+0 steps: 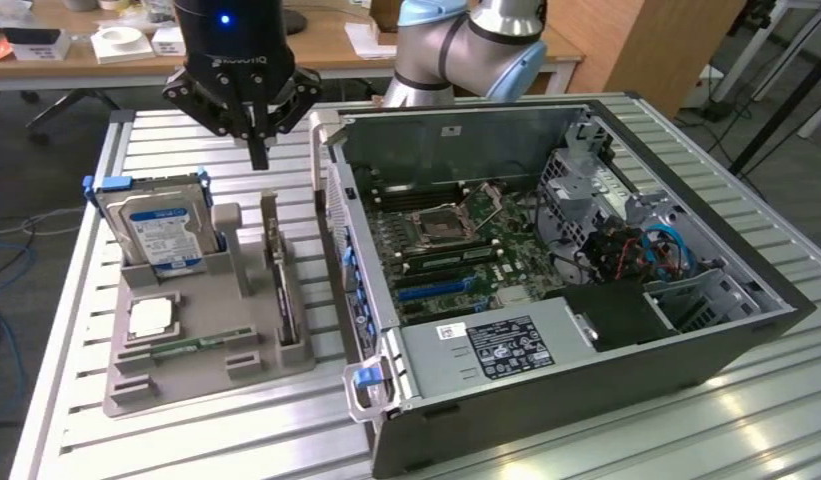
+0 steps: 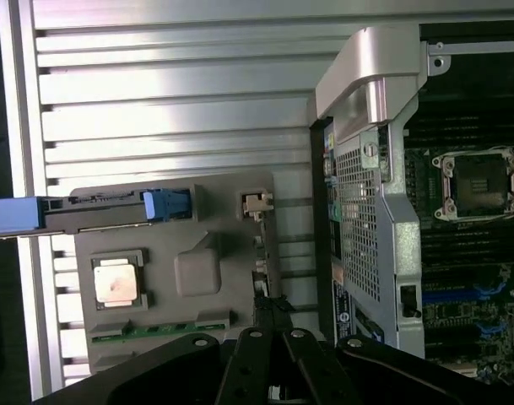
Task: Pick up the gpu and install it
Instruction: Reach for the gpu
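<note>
Fingers [image 1: 259, 140] pressed together tip to tip with nothing between them. Gripper [image 1: 259, 160] is empty.

Ext. view:
- Gripper hangs tips-down over the far end of the grey holder [image 1: 183, 375], near the gpu [image 1: 283, 300] but not touching it.
- Gpu stands on edge in its holder slot, pale bracket at the gripper's end. It sits between the hard drive [image 1: 150, 230] and the open PC case [image 1: 544, 270].
- Holder rests on the slatted table [image 1: 223, 440], just beside the case wall.

Wrist view:
- Gpu [image 2: 257, 249] appears edge-on as a thin line. The closed fingertips [image 2: 273, 314] sit roughly in line w/ it.
- CPU chip [image 2: 115, 281] and green memory stick [image 2: 159, 331] lie in holder recesses, well to one side.

Risks (judgement):
- W/ the tips closed, any descent would land on the card's top edge instead of straddling it, which could bend or chip the card.
- Card is thin, so an off-centre grip could tilt it and jam it in the slot.
- Case wall is close, so the gripper body could clash w/ it.

Count: 1 gpu, 1 hard drive, 1 CPU chip, 1 memory stick, 1 holder, 1 case, 1 gripper.
</note>
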You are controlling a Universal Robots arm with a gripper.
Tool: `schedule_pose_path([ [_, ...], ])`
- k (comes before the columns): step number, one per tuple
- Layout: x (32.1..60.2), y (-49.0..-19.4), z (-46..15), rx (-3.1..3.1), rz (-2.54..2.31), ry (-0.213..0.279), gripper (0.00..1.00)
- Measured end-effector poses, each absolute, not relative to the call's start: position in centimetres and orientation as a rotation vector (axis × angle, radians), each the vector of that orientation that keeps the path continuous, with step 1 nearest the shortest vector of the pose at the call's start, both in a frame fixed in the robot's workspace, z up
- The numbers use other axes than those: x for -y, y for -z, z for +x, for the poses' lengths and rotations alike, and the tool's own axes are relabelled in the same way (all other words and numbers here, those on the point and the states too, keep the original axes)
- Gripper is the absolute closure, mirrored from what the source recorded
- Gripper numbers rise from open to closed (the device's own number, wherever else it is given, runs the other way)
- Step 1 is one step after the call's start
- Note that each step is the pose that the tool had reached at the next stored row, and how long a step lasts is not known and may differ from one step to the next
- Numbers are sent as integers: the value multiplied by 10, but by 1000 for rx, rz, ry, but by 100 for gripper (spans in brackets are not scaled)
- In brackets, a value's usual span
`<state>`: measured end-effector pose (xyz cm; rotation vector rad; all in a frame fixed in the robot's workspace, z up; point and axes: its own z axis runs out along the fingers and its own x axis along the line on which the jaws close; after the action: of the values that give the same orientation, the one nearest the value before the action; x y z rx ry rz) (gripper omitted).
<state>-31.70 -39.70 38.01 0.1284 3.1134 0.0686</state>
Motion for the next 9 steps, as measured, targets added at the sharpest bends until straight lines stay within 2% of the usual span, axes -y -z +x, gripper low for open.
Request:
schedule_pose_path([
  [9, 397, -380, -319, -3113, 129, -69, 90],
])
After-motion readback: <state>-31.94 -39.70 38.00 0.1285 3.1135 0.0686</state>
